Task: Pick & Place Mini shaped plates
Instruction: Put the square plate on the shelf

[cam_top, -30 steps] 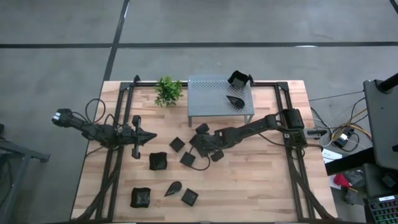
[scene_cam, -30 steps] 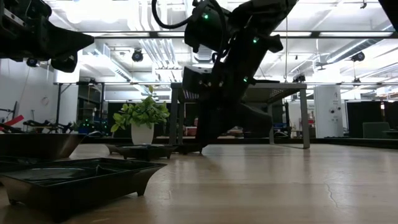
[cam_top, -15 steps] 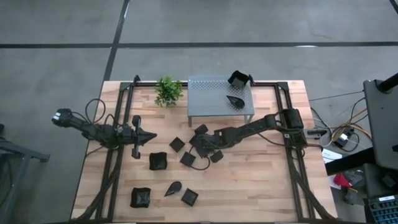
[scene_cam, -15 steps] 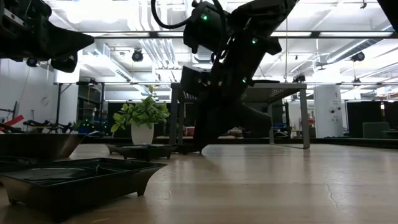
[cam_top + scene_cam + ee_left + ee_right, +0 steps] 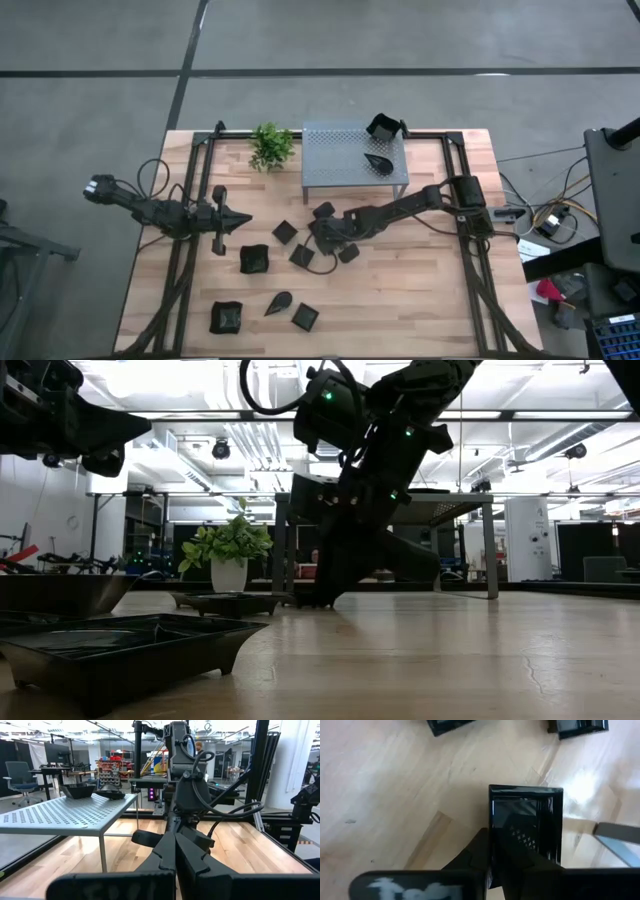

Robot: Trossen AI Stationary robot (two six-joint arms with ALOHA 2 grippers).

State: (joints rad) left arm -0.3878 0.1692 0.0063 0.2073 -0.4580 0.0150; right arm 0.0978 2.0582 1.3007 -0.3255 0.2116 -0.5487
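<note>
Several small black mini shaped plates lie scattered on the wooden table, among them a square one point(image 5: 285, 232), a deep one point(image 5: 254, 259) and a leaf-shaped one point(image 5: 279, 300). Two more plates point(image 5: 378, 161) sit on the grey perforated shelf point(image 5: 335, 165). My right gripper point(image 5: 322, 232) reaches slanting down at the table's middle and is shut on a flat square plate point(image 5: 525, 815). My left gripper point(image 5: 243, 220) is shut and hovers level at the left, holding nothing. My right gripper pinches one side rim point(image 5: 491, 817) of the flat square plate, one finger point(image 5: 479, 851) outside the rim and the other point(image 5: 520, 855) over the plate's inside. The fingers come slanting down from the table's right. The plate lies flat on the table.
A small green plant point(image 5: 270, 146) stands at the far edge beside the shelf. More plates point(image 5: 324, 208) point(image 5: 348, 252) lie close around my right gripper. The near right part of the table is bare wood. Black frame rails run along both sides.
My right gripper has drawn its fingers together on the square plate's rim while staying low over the table's middle. The plate has stayed on the table.
</note>
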